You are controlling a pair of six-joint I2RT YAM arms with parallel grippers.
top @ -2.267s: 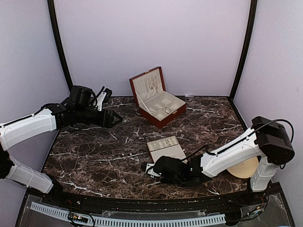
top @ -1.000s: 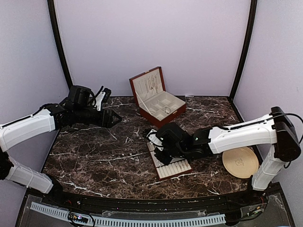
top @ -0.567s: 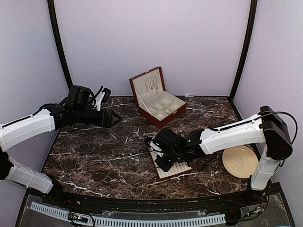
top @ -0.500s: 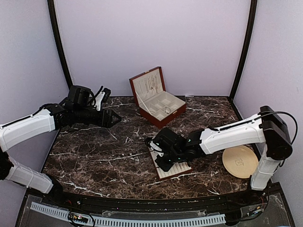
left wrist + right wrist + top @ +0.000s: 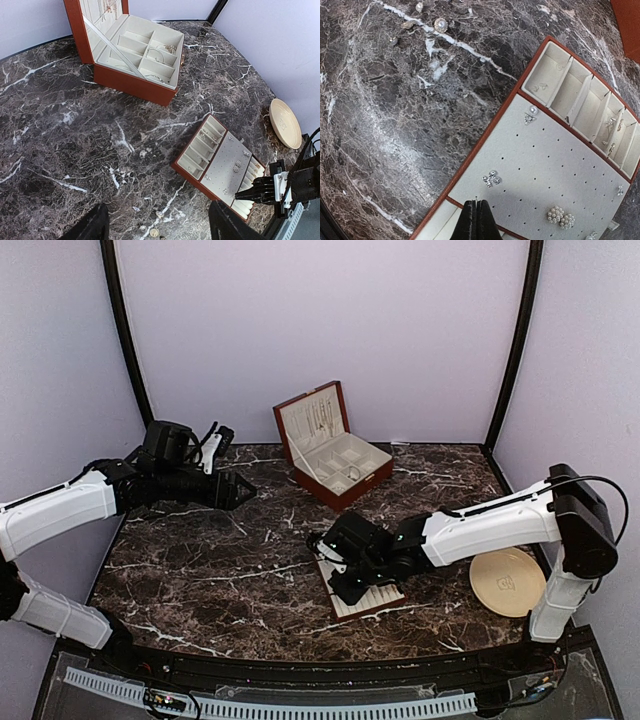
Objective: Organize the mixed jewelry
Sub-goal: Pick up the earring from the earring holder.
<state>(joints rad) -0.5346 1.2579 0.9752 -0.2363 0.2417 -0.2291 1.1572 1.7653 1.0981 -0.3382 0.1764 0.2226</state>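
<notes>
The right claw (image 5: 476, 207) was closed, its two dark fingers pressed together. Nothing could be seen between them, so I cannot tell if some tiny piece was pinched there. It hung over one end of the flat red-brown wooden tray with cream lining (image 5: 545, 165), just at the border of its white dotted pad, where a few small sparkling earrings (image 5: 491, 178) sat.

The small silvery loose jewelry pieces (image 5: 440, 24) lay not on the tray but on the dark marble table (image 5: 380, 125), in a short scattered row. From the right claw they were off to the side, past the long red-brown edge of the tray and well apart from it, toward the left arm. Each piece was small and roundish, so no long axis could be made out.

The left claw (image 5: 243, 491) was open, fingers wide apart, and it held nothing. It was raised above the table, pointing to the middle. In the left wrist view the loose jewelry pieces showed low between its fingers, so they seemed to lie ahead of it.

In my judgement the pieces lay between the two claws. The right claw looked nearer, but it would need to open and cross the tray edge first.
</notes>
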